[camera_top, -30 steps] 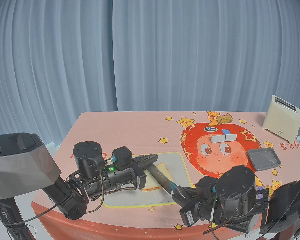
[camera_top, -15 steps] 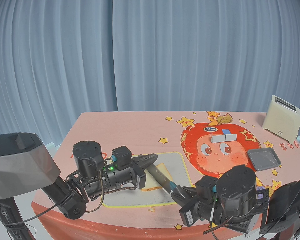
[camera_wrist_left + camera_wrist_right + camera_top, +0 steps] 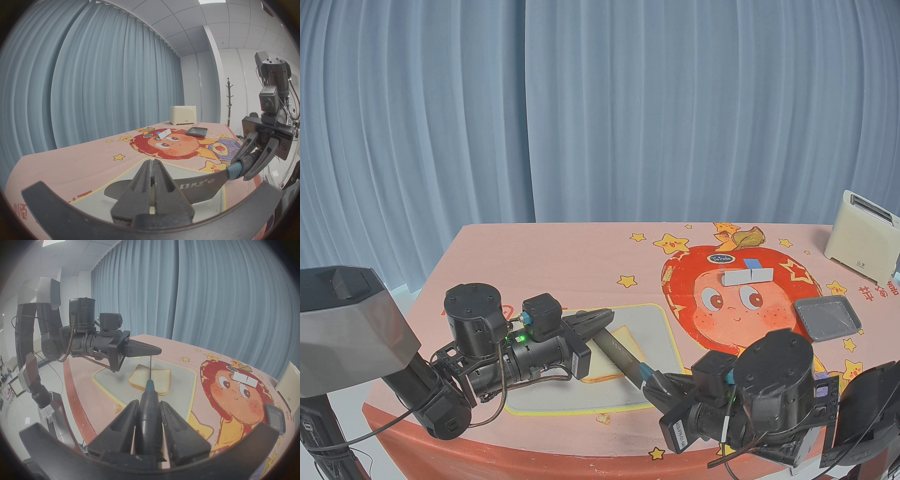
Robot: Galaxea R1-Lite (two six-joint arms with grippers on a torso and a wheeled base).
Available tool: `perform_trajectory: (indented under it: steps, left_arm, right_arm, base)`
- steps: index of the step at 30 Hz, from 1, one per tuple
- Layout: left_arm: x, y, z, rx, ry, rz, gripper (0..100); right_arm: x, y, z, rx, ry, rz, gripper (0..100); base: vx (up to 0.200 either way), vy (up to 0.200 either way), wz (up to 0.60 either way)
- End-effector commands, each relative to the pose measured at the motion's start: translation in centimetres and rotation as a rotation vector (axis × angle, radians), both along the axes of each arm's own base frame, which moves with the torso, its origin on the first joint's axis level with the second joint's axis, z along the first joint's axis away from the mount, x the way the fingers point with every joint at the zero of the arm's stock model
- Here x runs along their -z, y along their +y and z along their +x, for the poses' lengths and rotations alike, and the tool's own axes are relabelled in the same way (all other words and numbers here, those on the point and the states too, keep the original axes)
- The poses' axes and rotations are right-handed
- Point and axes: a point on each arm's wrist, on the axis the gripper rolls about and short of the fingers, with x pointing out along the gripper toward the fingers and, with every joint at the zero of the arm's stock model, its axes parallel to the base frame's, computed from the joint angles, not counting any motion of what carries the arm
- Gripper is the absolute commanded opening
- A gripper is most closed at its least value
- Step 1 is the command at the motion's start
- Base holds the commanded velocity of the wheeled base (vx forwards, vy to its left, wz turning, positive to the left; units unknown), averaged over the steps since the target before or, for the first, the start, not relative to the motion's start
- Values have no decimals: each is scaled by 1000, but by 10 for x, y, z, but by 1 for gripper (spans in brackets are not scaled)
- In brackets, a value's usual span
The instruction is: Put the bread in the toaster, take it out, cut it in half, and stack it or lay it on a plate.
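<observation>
holding the knife (image 3: 620, 356) by its handle: right gripper (image 3: 657, 382), fingers clamped on either side of the grip, at the near edge of the table (image 3: 550, 256). in the right wrist view the handle (image 3: 148, 410) sits straight between the fingers (image 3: 117, 430).

knife long axis runs diagonally, handle toward the robot's right, tip pointing away and to the left. the blade stands on edge with the spine up and reads as a thin line from the right wrist camera. in the left wrist view the blade (image 3: 197, 187) crosses broadside beyond the fingertips.

bread (image 3: 599, 371) lies flat on the grey cutting mat (image 3: 653, 322) on the left half of the table. the blade crosses over its middle. can't tell whether the edge is into the slice or only resting on it.

left gripper (image 3: 605, 317) is pressed together, nothing visibly between the fingers. it lies low and nearly level, tips above the bread's far corner, right by the knife's tip end. can't tell if it touches the blade.

toaster (image 3: 864, 237) is upright at the far right edge. grey plate (image 3: 828, 317) is on the right side, well apart from the bread.
</observation>
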Motion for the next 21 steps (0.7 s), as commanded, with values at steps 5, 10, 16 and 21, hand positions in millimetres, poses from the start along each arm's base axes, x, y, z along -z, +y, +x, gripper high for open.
perform_trajectory:
  steps: [5,10,16,21]
  left_arm:
    - [-6,-2,2,3,-21,-16,0]
    - [-5,-2,2,0,-16,-16,0]
    - [3,0,-2,1,14,5,0]
    - [-5,-2,0,3,-13,-13,0]
  right_arm:
    - [6,0,0,2,11,-19,0]
    - [4,0,0,2,7,-13,0]
    - [-3,0,1,4,-7,15,0]
    - [1,-1,0,2,1,-2,0]
  base:
    - [0,0,0]
    - [0,0,0]
    - [0,0,0]
    - [0,0,0]
